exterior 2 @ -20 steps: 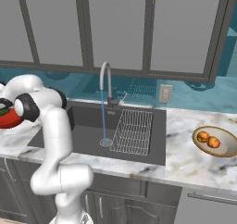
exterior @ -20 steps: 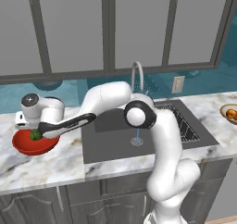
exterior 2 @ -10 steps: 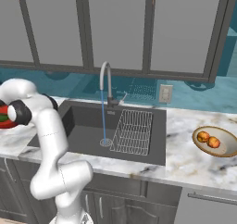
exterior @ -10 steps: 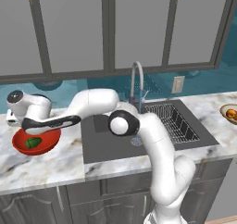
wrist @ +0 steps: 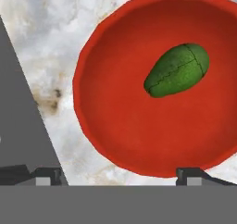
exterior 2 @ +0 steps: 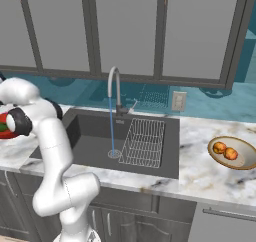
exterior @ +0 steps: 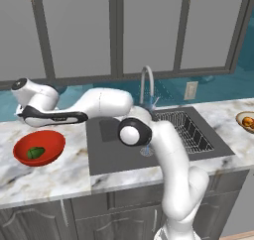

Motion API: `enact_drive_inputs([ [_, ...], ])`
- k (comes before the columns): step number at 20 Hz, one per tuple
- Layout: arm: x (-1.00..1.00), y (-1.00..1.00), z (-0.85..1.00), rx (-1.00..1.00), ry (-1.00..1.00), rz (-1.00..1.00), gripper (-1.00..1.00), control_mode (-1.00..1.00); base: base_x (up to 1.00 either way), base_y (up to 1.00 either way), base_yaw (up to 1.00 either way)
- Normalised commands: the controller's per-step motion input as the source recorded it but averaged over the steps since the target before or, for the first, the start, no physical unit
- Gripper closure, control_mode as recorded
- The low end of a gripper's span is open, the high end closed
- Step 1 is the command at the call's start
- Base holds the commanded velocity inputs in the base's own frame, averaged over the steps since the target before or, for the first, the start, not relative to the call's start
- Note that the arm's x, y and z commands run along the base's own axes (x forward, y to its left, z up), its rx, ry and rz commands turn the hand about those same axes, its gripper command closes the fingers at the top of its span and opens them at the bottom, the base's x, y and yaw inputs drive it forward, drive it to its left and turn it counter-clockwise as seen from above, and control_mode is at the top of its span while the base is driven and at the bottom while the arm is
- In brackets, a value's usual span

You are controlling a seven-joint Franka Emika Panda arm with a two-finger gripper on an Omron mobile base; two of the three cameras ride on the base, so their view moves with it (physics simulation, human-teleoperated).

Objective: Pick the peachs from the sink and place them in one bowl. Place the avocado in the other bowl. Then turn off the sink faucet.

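My hand [wrist: 118, 174] hangs above the red bowl [exterior: 49, 141] at the left end of the marble counter [exterior: 54, 172], fingers spread apart and holding nothing; in the hand view one tip [wrist: 46, 176] sits over the counter near the sink's dark edge and the other over the bowl's rim. The avocado [wrist: 177, 70] lies loose inside the red bowl, toward 1 o'clock of the bowl's centre in the hand view, resting on its side with a seam line across its skin. From the left base view the avocado [exterior: 35, 152] sits left of the bowl's middle, and my forearm reaches across from the sink [exterior: 114, 150] to a point above and behind the bowl. The sink is recessed in the counter just right of the bowl, with a wire mesh rack [exterior 2: 145, 142] in its right half. The faucet [exterior 2: 116, 88] stands at the sink's back edge, at 12 o'clock from the drain [exterior 2: 114, 154], and a thin blue stream [exterior 2: 112, 126] runs straight down from its spout to the drain. At the far right end of the counter, well apart from the sink, the tan bowl [exterior 2: 240, 160] holds the two peaches [exterior 2: 225, 150] touching or nearly touching each other; at this size I cannot be sure which.
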Motion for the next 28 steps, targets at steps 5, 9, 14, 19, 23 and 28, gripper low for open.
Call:
enact_drive_inputs([
  [5, -0.5, -1.0, -0.13, 0.03, -0.07, 0.01, -1.0, -1.0, 0.0, 0.0, 0.0],
  [9, -0.67, -1.0, -0.15, 0.09, -0.17, 0.06, -1.0, -1.0, 0.0, 0.0, 0.0],
  [14, -0.74, -1.0, 0.0, 0.17, -0.28, 0.13, -1.0, -1.0, 0.0, 0.0, 0.0],
  [19, -0.64, -0.96, 0.19, 0.28, -0.33, 0.18, -1.0, -1.0, 0.0, 0.0, 0.0],
  [23, -0.5, -0.66, 0.53, 0.25, -0.17, 0.14, -1.0, -1.0, 0.0, 0.0, 0.0],
  [28, -0.38, -0.53, 0.61, 0.19, -0.03, 0.07, -1.0, -1.0, 0.0, 0.0, 0.0],
])
